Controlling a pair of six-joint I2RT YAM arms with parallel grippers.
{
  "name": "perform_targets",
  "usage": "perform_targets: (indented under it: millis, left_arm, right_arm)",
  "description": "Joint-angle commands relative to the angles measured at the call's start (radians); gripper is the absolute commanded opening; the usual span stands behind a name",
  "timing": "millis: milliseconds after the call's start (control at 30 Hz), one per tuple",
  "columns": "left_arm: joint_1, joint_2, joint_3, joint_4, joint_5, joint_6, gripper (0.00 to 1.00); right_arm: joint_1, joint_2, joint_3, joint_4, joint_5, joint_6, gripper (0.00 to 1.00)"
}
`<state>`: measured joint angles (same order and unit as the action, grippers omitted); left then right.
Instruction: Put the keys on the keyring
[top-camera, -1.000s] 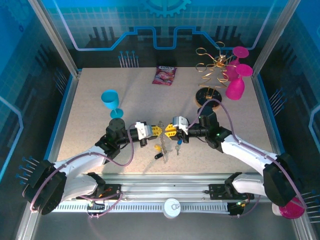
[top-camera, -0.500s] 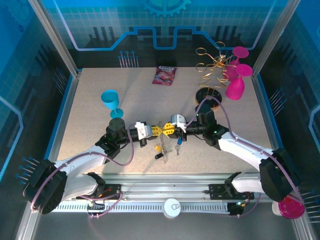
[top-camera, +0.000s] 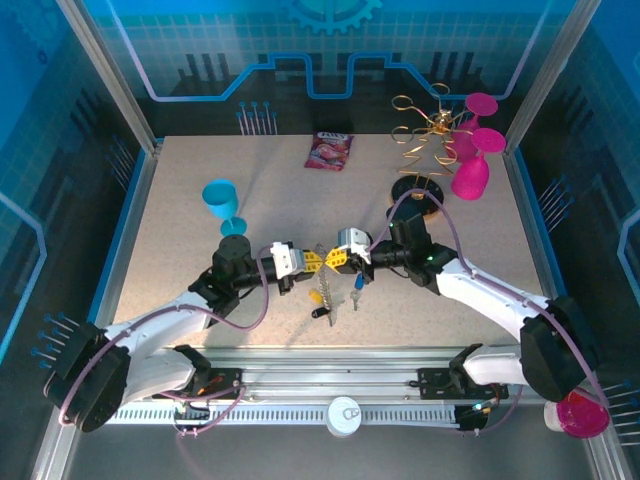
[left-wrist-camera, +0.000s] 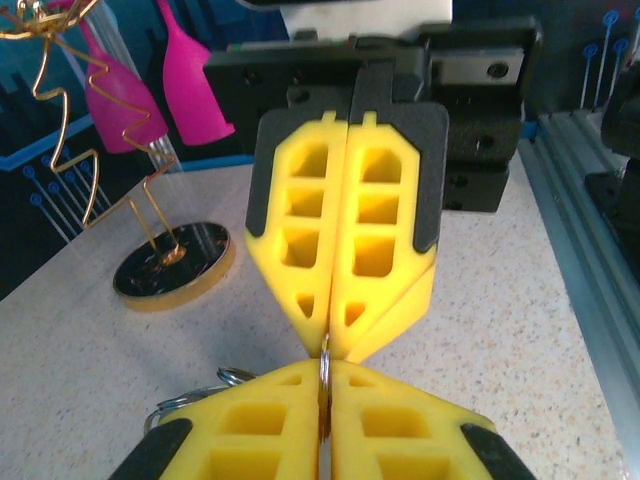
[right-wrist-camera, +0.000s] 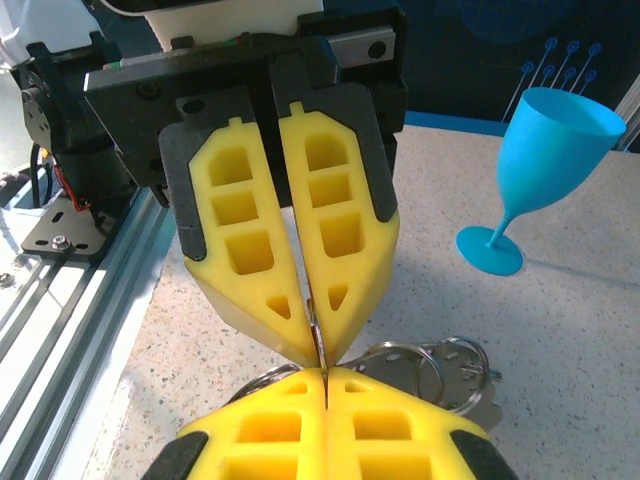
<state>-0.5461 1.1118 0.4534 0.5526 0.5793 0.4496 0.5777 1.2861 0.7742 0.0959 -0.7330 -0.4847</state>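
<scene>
Two grips meet mid-frame in the top view. Far left: blue goblet (top-camera: 222, 203) upright on the tabletop (top-camera: 170, 230). Left pincer (top-camera: 313, 262) closed on the keyring (left-wrist-camera: 324, 362), thin metal edge nipped between its pads (left-wrist-camera: 260, 430). Keys (top-camera: 319, 298) (yellow, black, blue heads) bunch just below the tips in frame; can't tell if they touch the tabletop. Right pincer (top-camera: 338, 261) clamped on the same ring, tip to tip with left. Upper right: gold wire rack (top-camera: 422, 135), pink goblets (top-camera: 470, 172) beside it.

Your left: lone goblet (top-camera: 222, 200) on the bench (top-camera: 270, 190)
Far middle: packet (top-camera: 330, 150)
Far right: wire rack (top-camera: 420, 140), pair of goblets (top-camera: 470, 178) beside it
Near middle: keys (top-camera: 320, 298)
</scene>
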Motion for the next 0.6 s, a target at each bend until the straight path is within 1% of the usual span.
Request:
perform_targets:
  millis: [0, 67, 267, 367, 500, 567]
  left_arm:
    - [-0.001, -0.029, 0.048, -0.17, -0.04, 0.07, 0.1]
    - [-0.001, -0.027, 0.062, -0.209, -0.049, 0.085, 0.09]
    - [-0.001, -0.005, 0.086, -0.22, -0.047, 0.095, 0.08]
    - [-0.002, 0.0, 0.093, -0.225, -0.046, 0.106, 0.07]
    - [-0.001, 0.005, 0.097, -0.227, -0.041, 0.122, 0.01]
    - [-0.001, 0.002, 0.096, -0.222, -0.043, 0.135, 0.0]
  right_arm:
    - [0.019, -0.021, 0.068, -0.128, 0.008, -0.089, 0.0]
    - [0.032, -0.016, 0.089, -0.174, 0.021, -0.116, 0.0]
    - [0.078, 0.016, 0.157, -0.266, 0.067, -0.182, 0.0]
    - [0.089, 0.023, 0.172, -0.273, 0.066, -0.187, 0.0]
    - [0.102, 0.027, 0.181, -0.277, 0.06, -0.187, 0.0]
    - [0.102, 0.016, 0.168, -0.264, 0.065, -0.172, 0.0]
